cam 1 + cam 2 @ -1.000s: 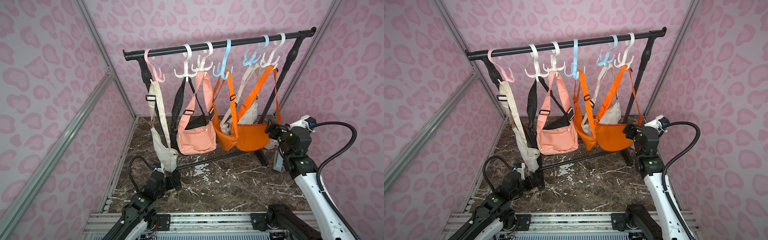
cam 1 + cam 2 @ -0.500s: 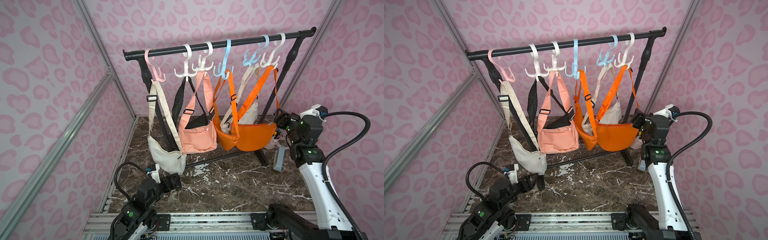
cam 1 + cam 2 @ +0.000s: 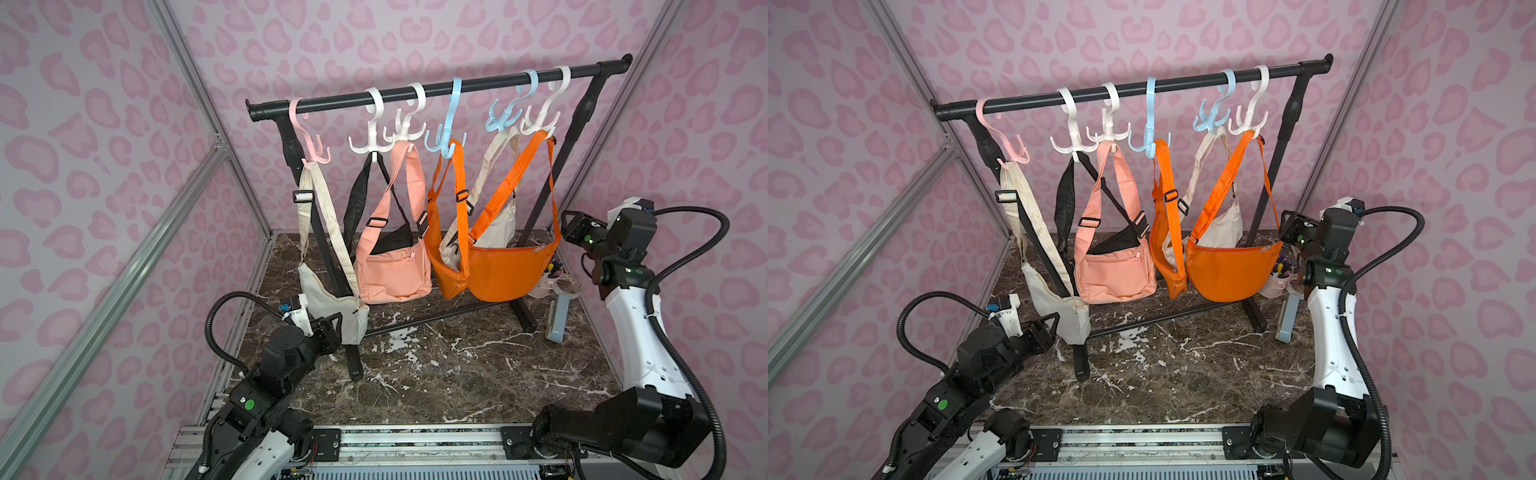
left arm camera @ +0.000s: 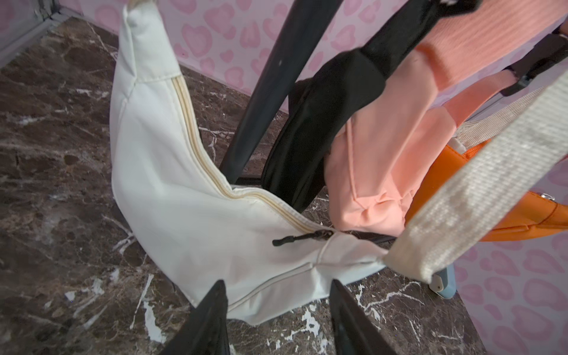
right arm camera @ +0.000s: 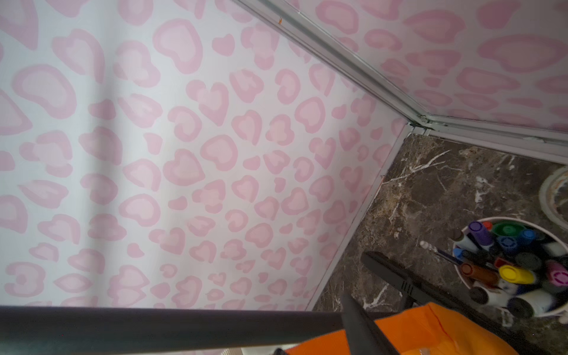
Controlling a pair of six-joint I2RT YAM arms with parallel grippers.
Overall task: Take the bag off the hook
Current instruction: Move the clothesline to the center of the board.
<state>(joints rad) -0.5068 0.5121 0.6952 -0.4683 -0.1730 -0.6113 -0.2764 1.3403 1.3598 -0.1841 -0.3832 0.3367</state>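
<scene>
Cream fabric bag [image 4: 184, 221], soft and light; I'd lift its strap [image 4: 491, 190].
Left fingers [image 4: 215, 310] spread about its lower edge; right fingers [image 5: 356, 319]: partly open, beside the orange bag.

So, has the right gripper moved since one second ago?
Yes: in a top view the right gripper has backed away from the rack leg, toward the side wall.

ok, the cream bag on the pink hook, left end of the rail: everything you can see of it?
The cream crescent-shaped fabric sling bag looks like smooth canvas. It has a beige zipper along its top edge and a black zipper pull. Its woven cream webbing strap carries a black slider buckle and loops over the pink plastic hook. The body hangs tilted beside the rack's black leg. The left gripper brackets its lower edge, fingers apart; contact is unclear.
</scene>
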